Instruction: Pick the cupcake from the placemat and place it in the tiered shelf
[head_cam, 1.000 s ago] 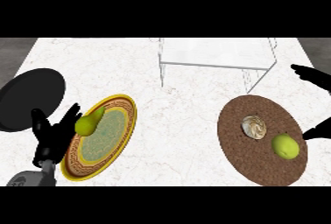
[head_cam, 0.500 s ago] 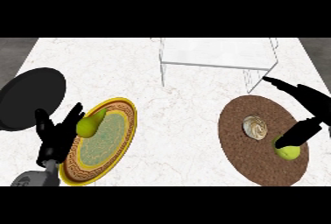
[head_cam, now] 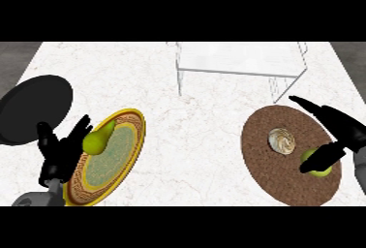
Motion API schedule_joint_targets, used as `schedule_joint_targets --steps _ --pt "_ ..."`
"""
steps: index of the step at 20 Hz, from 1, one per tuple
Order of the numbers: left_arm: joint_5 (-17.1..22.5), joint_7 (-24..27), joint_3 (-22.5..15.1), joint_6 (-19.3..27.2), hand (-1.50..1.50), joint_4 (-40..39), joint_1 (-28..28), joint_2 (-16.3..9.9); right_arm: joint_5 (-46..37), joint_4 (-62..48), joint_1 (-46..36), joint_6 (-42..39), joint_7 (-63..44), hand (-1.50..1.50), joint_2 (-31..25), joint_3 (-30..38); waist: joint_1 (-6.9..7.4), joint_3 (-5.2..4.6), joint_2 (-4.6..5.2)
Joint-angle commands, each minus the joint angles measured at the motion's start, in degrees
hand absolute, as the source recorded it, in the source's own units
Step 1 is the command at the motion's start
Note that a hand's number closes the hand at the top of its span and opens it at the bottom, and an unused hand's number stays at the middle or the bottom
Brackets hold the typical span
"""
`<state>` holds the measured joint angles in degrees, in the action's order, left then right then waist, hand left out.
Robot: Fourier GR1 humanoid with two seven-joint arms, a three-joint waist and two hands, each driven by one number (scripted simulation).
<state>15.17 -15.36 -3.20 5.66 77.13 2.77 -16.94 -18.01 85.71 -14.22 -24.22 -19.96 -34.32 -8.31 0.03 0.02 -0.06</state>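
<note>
Head view of the counter (head_cam: 200, 121) during the approach phase. The cupcake (head_cam: 282, 140) sits on the round brown placemat (head_cam: 268, 167), slightly toward 12 o'clock of the mat's centre, with a green fruit, apparently a lime (head_cam: 319, 163), just beside it at about 4 o'clock. The right hand (head_cam: 336, 135) reaches over the mat's 3 o'clock edge, fingers spread wide and extended toward 10 o'clock, the thumb lying across the lime; it holds nothing, and the wide spread is probably preparation for closing round the cupcake, which no finger touches yet. The tiered shelf (head_cam: 239, 60), a white wire-framed unit, stands at 12 o'clock of the mat, so the carry path should be short and directed away from the robot. The left hand (head_cam: 61, 152) rests open at the 9 o'clock edge of a yellow-rimmed plate (head_cam: 132, 123) bearing a pear (head_cam: 99, 139). A black pan (head_cam: 32, 114) lies at 10 o'clock of that plate.
</note>
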Motion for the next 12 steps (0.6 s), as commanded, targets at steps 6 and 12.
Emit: schedule_joint_targets --steps 6,12 --pt "-3.52 2.30 1.98 -1.35 0.00 -1.63 -0.20 3.58 -7.88 -1.67 -0.05 -0.97 1.05 -1.50 6.10 3.42 0.06 -0.03 0.05" --pt "-3.81 -1.13 2.44 -2.19 0.00 1.86 -2.43 3.91 -14.82 0.42 3.73 2.47 -0.62 -1.50 10.38 0.55 0.01 -0.03 0.01"
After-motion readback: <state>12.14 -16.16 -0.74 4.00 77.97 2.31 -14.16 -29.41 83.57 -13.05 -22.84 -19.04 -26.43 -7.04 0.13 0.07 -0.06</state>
